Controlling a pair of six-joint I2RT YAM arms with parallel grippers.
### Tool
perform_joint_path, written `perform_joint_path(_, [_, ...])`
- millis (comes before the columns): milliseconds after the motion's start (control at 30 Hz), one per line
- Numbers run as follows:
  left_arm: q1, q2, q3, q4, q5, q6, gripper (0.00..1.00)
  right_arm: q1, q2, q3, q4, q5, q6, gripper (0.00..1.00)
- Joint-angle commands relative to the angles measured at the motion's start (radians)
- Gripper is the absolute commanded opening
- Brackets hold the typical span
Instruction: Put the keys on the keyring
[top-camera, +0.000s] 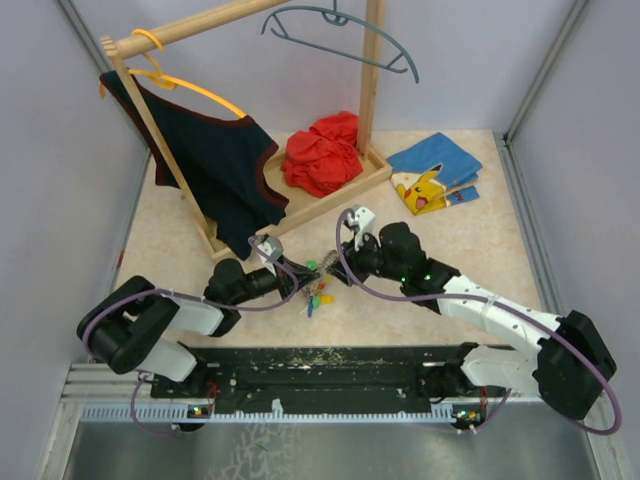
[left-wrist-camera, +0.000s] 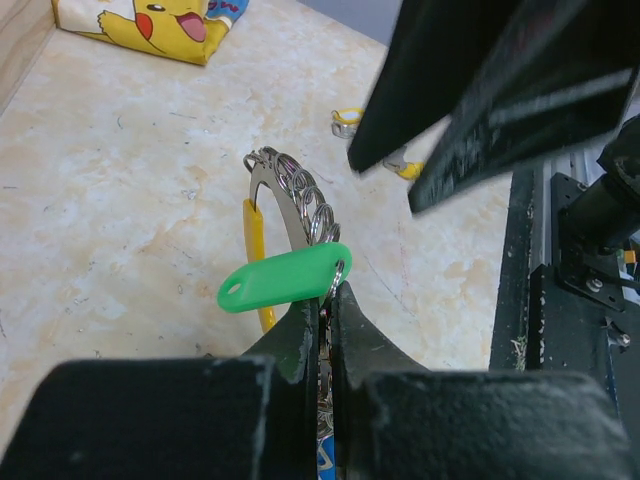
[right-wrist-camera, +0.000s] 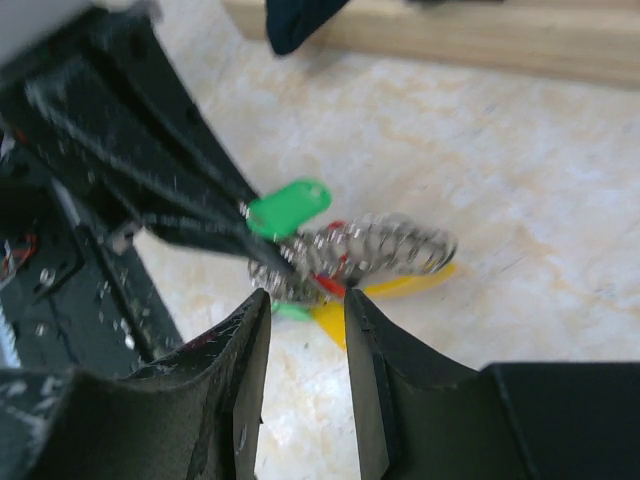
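The keyring (left-wrist-camera: 291, 196), a thin silvery arc strung with small rings, hangs over the tabletop with a yellow curved piece (left-wrist-camera: 256, 236) behind it. My left gripper (left-wrist-camera: 323, 300) is shut on the keyring's lower end, just under a green-tagged key (left-wrist-camera: 285, 278). In the right wrist view the bunch of keys (right-wrist-camera: 372, 250) with green (right-wrist-camera: 290, 207), red and yellow tags sits just beyond my right gripper (right-wrist-camera: 307, 300). That gripper is open, with nothing between its fingers. From above, both grippers (top-camera: 290, 275) (top-camera: 346, 258) meet over the keys (top-camera: 318, 291).
A wooden rack (top-camera: 330, 195) stands behind, with a dark garment (top-camera: 215, 160) on an orange hanger and a red cloth (top-camera: 322, 152) on its base. A grey hanger (top-camera: 340, 35) hangs up top. A Pikachu cloth (top-camera: 435, 175) lies right. Small yellow pieces (left-wrist-camera: 346, 120) lie on the table.
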Motion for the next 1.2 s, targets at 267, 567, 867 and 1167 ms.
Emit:
perform_joint_path(267, [0.003, -0.081, -0.014, 0.052, -0.039, -0.081, 0.00, -0.051, 0.036, -0.177, 0.467, -0.274, 0.031, 0.31])
perform_joint_path(567, [0.003, -0.120, 0.010, -0.058, -0.022, -0.058, 0.01, -0.052, 0.060, -0.129, 0.485, -0.349, -0.039, 0.28])
perform_joint_path(867, [0.003, -0.161, 0.043, -0.150, 0.019, -0.056, 0.07, -0.052, 0.135, -0.051, 0.422, -0.340, -0.077, 0.31])
perform_joint_path(1167, [0.004, -0.157, 0.076, -0.226, 0.074, -0.034, 0.09, -0.054, 0.205, 0.021, 0.259, -0.329, -0.163, 0.34])
